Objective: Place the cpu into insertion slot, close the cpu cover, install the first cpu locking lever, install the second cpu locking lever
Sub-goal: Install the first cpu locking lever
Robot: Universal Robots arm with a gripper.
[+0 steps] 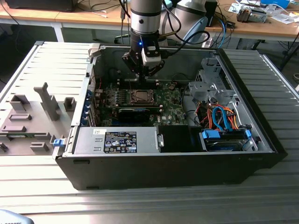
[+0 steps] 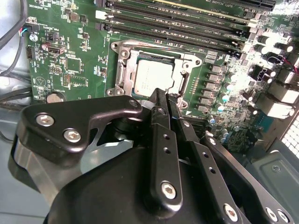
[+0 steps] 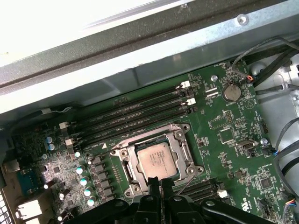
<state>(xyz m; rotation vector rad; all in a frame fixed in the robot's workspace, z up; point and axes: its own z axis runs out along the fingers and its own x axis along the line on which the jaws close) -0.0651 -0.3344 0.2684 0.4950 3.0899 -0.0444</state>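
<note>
Slatted grey bench, open black computer case point(image 1: 261, 135). My black pincer point(image 3: 158, 184), fingers closed to a narrow gap, hovers just beside the small silvery-grey square cpu point(image 3: 156, 161), already seated in its metal-rimmed socket point(image 3: 128, 168). I judge it light, stiff, fragile: edges only.

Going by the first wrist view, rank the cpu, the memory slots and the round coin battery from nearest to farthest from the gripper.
1. The cpu, seated in the insertion slot directly off the tips of the gripper.
2. The memory slots, beyond the socket toward the case wall.
3. The coin battery, off at the board's far corner.
</note>
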